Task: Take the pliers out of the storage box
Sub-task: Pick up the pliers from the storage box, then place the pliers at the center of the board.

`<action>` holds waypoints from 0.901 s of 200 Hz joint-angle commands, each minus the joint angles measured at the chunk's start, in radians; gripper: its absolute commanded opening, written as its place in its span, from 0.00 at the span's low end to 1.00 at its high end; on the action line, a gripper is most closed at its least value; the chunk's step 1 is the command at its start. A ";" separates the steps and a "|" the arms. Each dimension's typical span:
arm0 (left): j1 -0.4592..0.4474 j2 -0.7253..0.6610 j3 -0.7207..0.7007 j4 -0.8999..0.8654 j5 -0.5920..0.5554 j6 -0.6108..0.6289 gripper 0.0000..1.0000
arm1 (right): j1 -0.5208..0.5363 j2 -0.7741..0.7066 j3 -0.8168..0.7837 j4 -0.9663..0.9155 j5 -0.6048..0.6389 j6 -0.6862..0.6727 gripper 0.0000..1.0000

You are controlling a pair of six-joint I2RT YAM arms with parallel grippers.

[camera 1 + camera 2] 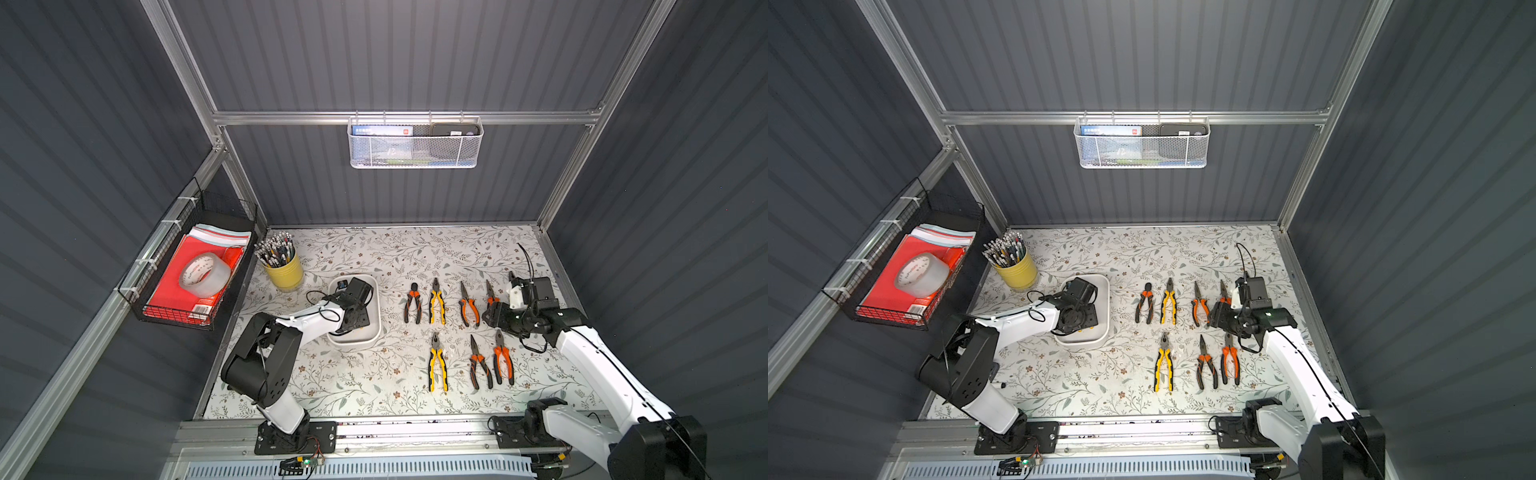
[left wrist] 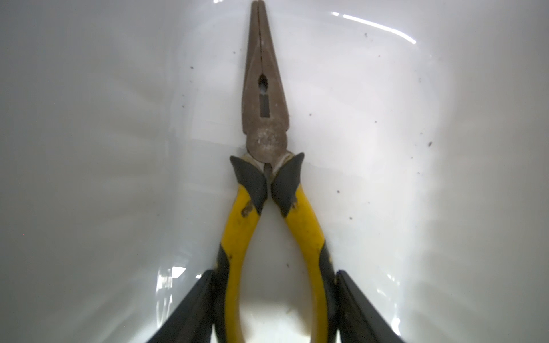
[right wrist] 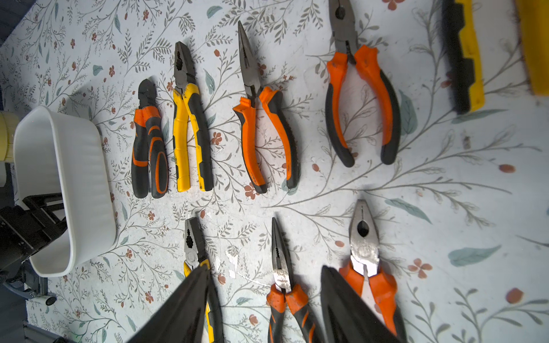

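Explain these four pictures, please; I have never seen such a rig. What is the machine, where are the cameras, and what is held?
A left arm and a right arm are mounted at the near edge of a flowered table, each ending in a two-fingered gripper. Both top views look down on the whole scene; the other two come from cameras on the arms' wrists. More pliers lie in two rows on the table. The left gripper is down inside the white storage box, its fingers touching both handles of the yellow long-nosed pliers lying on the box floor. The right gripper hangs open and empty above the rows.
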 commanded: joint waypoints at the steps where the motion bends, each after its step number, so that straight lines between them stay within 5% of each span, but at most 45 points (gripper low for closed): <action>1: 0.005 -0.093 0.021 -0.041 -0.013 -0.017 0.15 | 0.005 0.004 -0.012 0.002 -0.004 -0.011 0.64; 76: 0.003 -0.258 0.175 -0.119 -0.044 0.027 0.09 | 0.007 0.010 -0.012 0.002 -0.004 -0.011 0.64; 129: -0.006 -0.362 0.186 -0.134 0.085 0.003 0.04 | 0.007 0.009 -0.012 0.003 -0.005 -0.010 0.64; 152: -0.060 -0.407 0.158 -0.138 0.107 -0.048 0.02 | 0.007 0.008 -0.012 0.005 -0.003 -0.006 0.64; 180: -0.228 -0.414 0.151 -0.148 0.077 -0.130 0.01 | 0.007 0.008 -0.012 0.005 0.008 -0.002 0.64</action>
